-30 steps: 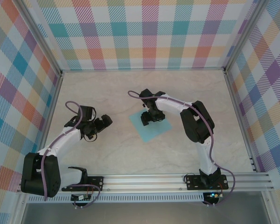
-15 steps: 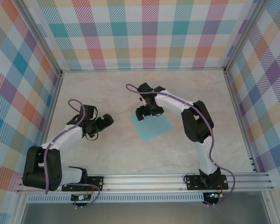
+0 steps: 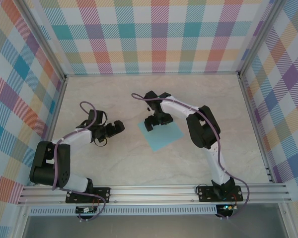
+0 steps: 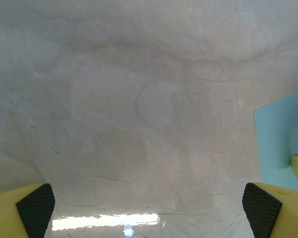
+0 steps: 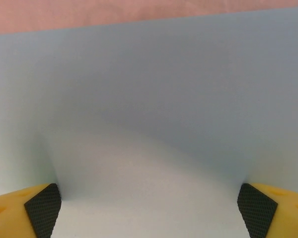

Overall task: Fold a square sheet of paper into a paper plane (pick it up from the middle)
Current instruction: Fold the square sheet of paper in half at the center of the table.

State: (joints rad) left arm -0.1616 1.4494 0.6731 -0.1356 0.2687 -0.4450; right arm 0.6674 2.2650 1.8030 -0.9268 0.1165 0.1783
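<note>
My right gripper stands wide open, its pads spread low over the square sheet of paper at its far-left corner. Whether they touch it I can't quite tell. The sheet lies near the middle of the table. My left gripper, also spread wide, hangs over bare table to the sheet's left, apart from it.

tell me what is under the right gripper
The thin light-blue square sheet of paper lies under the open right gripper, near its far-left corner. The pale marbled table beneath the sheet is covered there.
</note>
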